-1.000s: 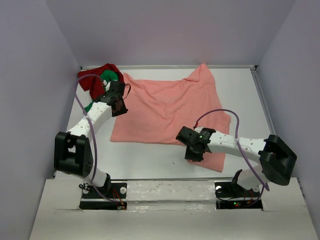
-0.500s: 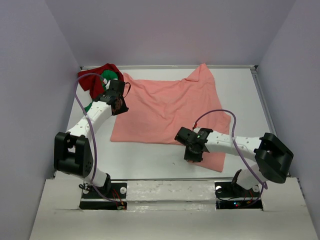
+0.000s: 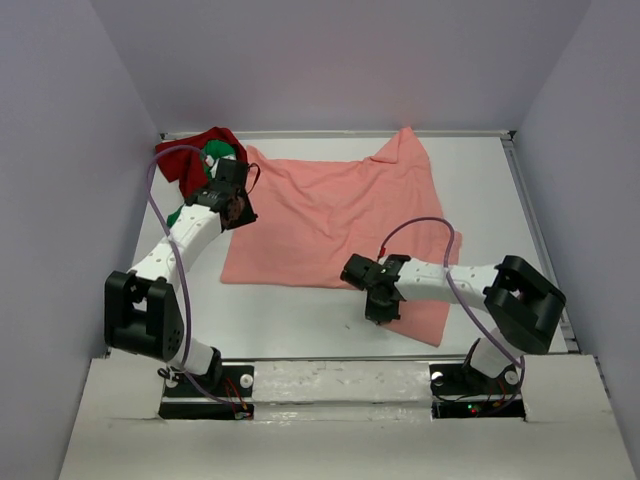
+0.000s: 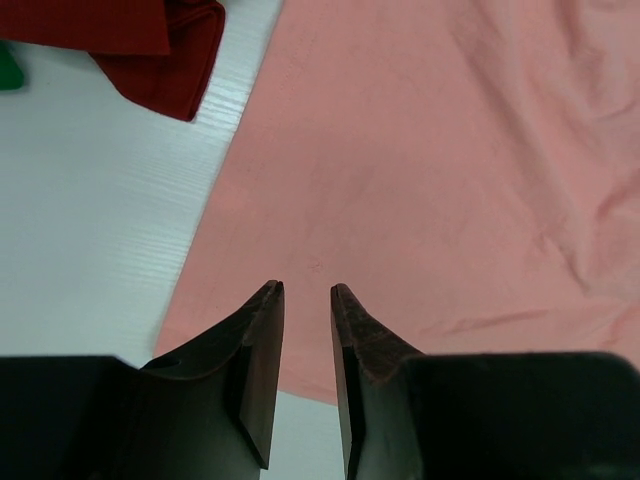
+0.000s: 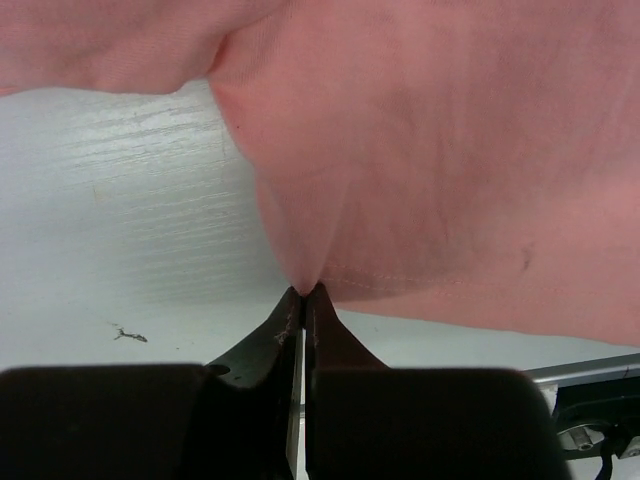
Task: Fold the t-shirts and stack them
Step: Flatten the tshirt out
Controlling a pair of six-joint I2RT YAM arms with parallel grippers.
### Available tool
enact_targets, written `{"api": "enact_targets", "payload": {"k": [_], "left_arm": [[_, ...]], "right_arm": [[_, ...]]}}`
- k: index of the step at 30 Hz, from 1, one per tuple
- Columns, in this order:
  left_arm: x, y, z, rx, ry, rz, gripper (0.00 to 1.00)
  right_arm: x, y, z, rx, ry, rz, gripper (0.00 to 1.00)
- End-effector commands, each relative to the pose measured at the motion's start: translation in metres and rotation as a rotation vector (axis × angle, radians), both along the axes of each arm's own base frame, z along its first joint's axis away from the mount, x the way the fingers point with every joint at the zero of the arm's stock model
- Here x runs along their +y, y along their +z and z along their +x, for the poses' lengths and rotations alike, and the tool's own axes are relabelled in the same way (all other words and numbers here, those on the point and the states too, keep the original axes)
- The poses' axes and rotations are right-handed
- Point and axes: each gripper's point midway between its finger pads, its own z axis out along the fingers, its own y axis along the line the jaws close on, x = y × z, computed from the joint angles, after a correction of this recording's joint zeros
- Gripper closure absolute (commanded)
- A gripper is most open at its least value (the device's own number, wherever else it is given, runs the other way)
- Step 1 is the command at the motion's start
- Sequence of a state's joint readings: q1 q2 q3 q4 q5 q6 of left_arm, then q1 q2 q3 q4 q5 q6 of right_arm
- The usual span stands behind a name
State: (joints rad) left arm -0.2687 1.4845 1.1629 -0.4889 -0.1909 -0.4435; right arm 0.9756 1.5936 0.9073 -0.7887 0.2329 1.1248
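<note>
The salmon-pink t-shirt [image 3: 335, 210] is lying spread out & wrinkled across the middle of the table [image 3: 290, 325], w/ one corner reaching twd the far edge & another trailing twd the near-right. The right gripper [image 3: 378, 312] is sitting low at the shirt's near hem, right of centre. In the right wrist view its jaws are pinching tight on a small peak of the pink cloth, which is pulling up into a cone btwn the tips. The left gripper [image 4: 306, 290] is hovering over the shirt's left side, close to its left edge. Its fingers are standing only narrowly apart w/ nothing btwn them, pink fabric showing through the gap. The dark red t-shirt [image 3: 190, 155] is lying bunched in the far-left corner, just beside the pink one. The green t-shirt [image 3: 215, 152] is peeking out from the same heap, mostly covered by the red cloth & the left arm.
</note>
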Motion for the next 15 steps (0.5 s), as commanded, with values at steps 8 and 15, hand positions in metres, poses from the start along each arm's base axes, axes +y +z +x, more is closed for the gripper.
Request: {"api": "enact_targets", "payload": {"k": [8,15], "left_arm": [[-0.01,0.026,0.005,-0.067,-0.037,-0.016,0.64],[-0.025,0.031,0.0,-0.075,-0.072,-0.022,0.64]], "right_arm": [[-0.011,0.014,0.085,-0.176,0.014,-0.254,1.0],[-0.009,0.03,0.168,-0.243,0.017,-0.187,1.0]]}}
